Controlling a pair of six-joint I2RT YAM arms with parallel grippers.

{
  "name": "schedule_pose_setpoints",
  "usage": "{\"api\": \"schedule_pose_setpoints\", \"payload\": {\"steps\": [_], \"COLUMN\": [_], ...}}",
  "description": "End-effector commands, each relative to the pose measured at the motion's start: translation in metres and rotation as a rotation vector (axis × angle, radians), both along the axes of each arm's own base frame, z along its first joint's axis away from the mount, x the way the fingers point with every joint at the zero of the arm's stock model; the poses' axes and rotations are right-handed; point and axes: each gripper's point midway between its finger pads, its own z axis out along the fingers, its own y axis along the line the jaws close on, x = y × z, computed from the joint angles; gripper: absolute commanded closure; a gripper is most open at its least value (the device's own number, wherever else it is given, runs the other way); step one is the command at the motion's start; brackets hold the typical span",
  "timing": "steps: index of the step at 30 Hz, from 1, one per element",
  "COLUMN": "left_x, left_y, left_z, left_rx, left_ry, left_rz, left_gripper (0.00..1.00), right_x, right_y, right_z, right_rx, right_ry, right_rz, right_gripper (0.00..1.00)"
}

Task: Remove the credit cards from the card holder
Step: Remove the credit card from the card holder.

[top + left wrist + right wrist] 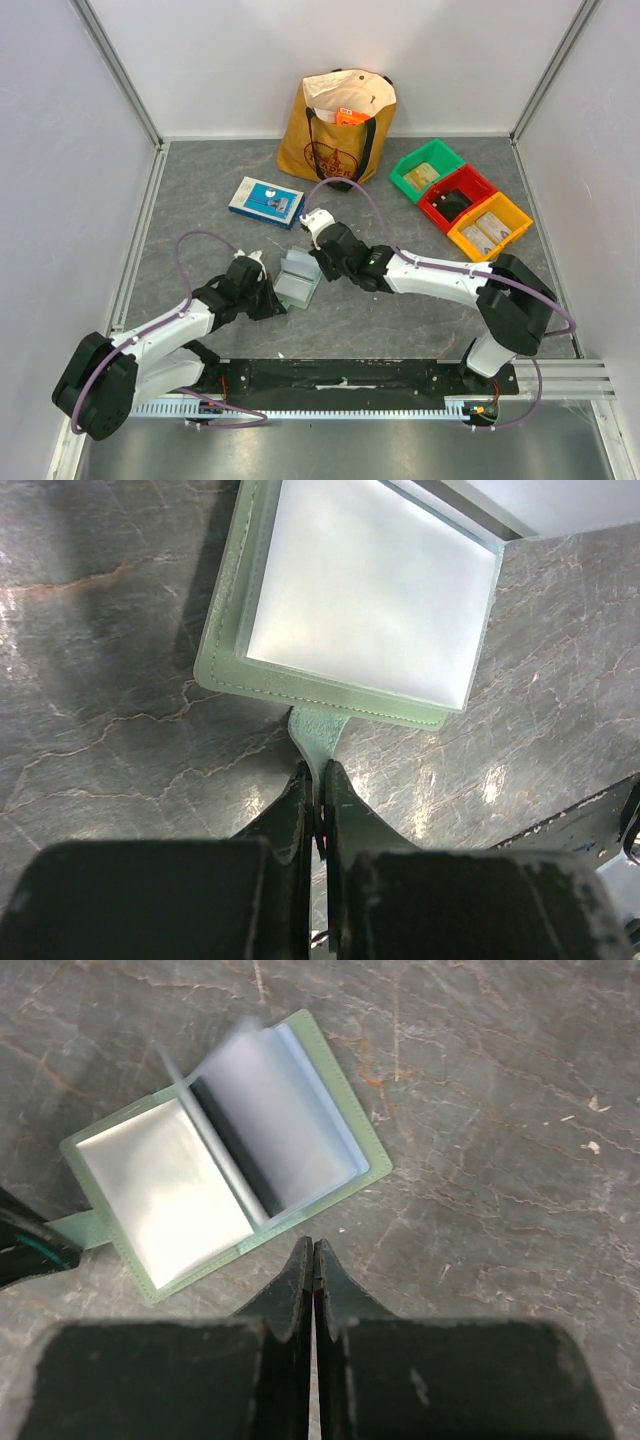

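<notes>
The pale green card holder point(297, 278) lies open like a booklet on the grey table between both arms. My left gripper point(318, 775) is shut on the holder's green strap tab point(318, 730), at the edge of the card holder point(225, 630). In the right wrist view the clear inner leaves point(275, 1110) of the card holder point(160, 1175) stand up, blurred. Under them shows a black strip point(228, 1140) that looks like one of the credit cards. My right gripper point(313, 1245) is shut with nothing in it, just off the holder's near edge.
A blue-and-white flat box point(266, 201) lies behind the holder. A brown tote bag point(337, 125) stands at the back wall. Green point(427, 170), red point(457, 196) and yellow point(490, 226) bins sit at the back right.
</notes>
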Motion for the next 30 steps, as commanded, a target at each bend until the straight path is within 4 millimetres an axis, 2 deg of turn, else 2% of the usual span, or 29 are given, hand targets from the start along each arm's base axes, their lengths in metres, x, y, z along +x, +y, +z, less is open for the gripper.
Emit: {"api": "schedule_pose_setpoints", "payload": {"steps": [1,7,10,16,21,25,30], "left_x": [-0.004,-0.01,-0.013,-0.012,-0.007,-0.003,0.015], "left_y": [-0.005,-0.008,-0.007,0.0,0.009,0.015,0.034], "left_z": [0.003,0.002,0.0,-0.002,0.0,-0.001,0.001], "left_rx": [-0.012,-0.012,-0.005,0.029,0.073,0.097,0.201], "left_ry": [-0.005,0.006,0.014,0.013,-0.001,-0.01,-0.056], "left_rz": [-0.041,-0.071,-0.071,-0.045,0.001,0.039,0.146], "left_gripper": [0.98,0.98,0.98,0.98,0.98,0.97,0.89], "right_x": [-0.017,-0.017,-0.014,0.006,0.031,0.036,0.02], "right_y": [0.017,0.019,0.021,0.025,0.034,0.043,0.03], "right_z": [0.018,0.002,-0.001,-0.009,-0.017,-0.034,-0.051], "right_rx": [0.076,0.05,0.051,0.049,0.058,0.063,0.059], "right_ry": [0.063,0.088,0.071,0.073,0.076,0.122,0.199], "right_rz": [0.095,0.101,0.106,0.108,0.137,0.188,0.163], "right_gripper": [1.0,0.99,0.85,0.71,0.71,0.7,0.71]}}
